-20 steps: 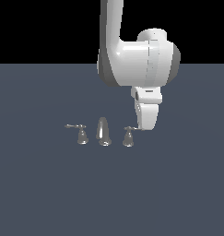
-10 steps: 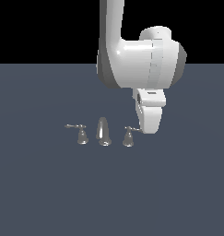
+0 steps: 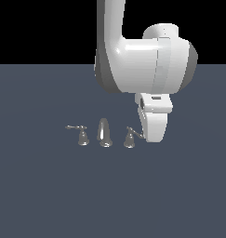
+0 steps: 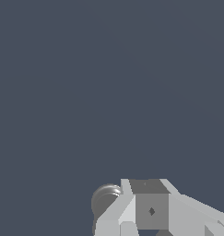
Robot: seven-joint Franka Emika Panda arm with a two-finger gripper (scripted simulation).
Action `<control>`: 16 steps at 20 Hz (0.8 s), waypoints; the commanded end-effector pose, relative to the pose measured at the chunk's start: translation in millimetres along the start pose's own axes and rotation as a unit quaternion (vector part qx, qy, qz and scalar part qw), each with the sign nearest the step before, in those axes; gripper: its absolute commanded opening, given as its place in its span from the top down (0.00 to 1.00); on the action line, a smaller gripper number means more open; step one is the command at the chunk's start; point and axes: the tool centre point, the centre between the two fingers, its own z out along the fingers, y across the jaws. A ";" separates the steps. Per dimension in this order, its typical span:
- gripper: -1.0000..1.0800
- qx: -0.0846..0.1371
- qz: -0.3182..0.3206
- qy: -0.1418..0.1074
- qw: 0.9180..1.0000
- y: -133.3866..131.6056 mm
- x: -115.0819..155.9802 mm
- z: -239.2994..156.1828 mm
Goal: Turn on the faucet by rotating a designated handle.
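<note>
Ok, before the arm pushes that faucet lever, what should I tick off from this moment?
1. White robot hand is low beside the small chrome right-lever handle: ok.
2. Hand touches the lever: ok.
3. Fingers open or shut: cannot tell.
4. Arched chrome spout is apart from the hand: ok.
5. Twin chrome handle with left-pointing lever is far from the hand: ok.
6. Wrist view shows a rounded chrome part beside the hand: ok.

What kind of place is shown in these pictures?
Most likely a simulated test scene, not a real room. A small chrome faucet with two lever handles stands alone on a flat, featureless grey floor under a black background, and a white robot arm hangs beside the handle on the exterior view's right.
</note>
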 end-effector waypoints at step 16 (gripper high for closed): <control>1.00 -0.006 0.015 0.002 1.000 31.3 -25.4 -0.6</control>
